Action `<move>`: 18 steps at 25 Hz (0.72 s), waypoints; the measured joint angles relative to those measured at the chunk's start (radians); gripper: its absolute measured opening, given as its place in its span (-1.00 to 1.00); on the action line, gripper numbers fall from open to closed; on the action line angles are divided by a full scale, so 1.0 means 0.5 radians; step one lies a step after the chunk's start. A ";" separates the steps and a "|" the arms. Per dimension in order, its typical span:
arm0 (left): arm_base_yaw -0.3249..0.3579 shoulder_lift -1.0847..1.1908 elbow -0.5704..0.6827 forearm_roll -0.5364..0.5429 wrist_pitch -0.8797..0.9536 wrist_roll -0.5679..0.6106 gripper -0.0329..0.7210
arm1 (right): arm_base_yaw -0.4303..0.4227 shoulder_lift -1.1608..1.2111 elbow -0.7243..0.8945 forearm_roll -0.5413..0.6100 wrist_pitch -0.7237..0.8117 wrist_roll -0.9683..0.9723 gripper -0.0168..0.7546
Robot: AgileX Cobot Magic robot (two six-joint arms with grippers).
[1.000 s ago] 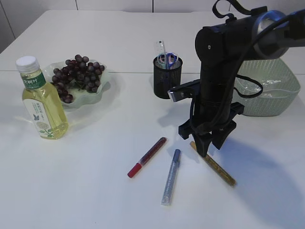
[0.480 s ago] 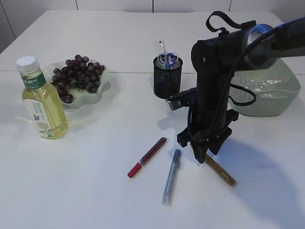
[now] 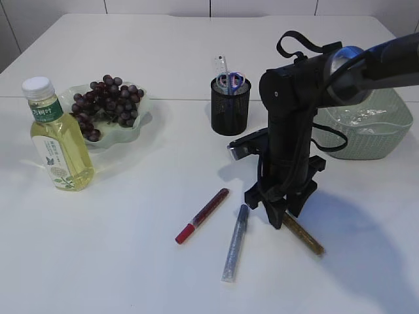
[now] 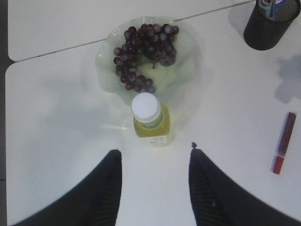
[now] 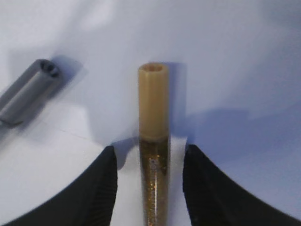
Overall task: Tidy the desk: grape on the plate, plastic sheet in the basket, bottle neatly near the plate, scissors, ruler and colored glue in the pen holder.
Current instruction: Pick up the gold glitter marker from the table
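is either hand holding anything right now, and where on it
Nothing held. The right hand straddles the gold glue stick, jaws apart from it; the left hand is empty.

Ext cam looks down at a slant over the whole surface (image 3: 131, 275). L wrist cam looks down at a slant from high (shares bottle (image 4: 149, 123), grapes (image 4: 146, 47)). R wrist cam close on gold glue (image 5: 153, 141).
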State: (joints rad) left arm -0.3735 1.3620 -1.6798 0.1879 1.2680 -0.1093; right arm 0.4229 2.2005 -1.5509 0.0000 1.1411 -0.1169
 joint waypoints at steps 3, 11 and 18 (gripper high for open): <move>0.000 0.000 0.000 0.000 0.000 0.000 0.00 | 0.000 0.001 0.000 0.000 -0.013 -0.005 -0.04; 0.000 0.000 0.000 0.000 0.000 0.000 0.00 | 0.000 0.022 -0.008 0.000 -0.024 -0.010 -0.04; 0.000 0.000 0.000 0.000 0.000 0.000 0.00 | 0.000 0.026 -0.008 0.000 -0.024 -0.010 -0.25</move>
State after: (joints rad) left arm -0.3735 1.3620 -1.6798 0.1879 1.2680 -0.1093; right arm 0.4229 2.2132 -1.5547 0.0000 1.1293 -0.1219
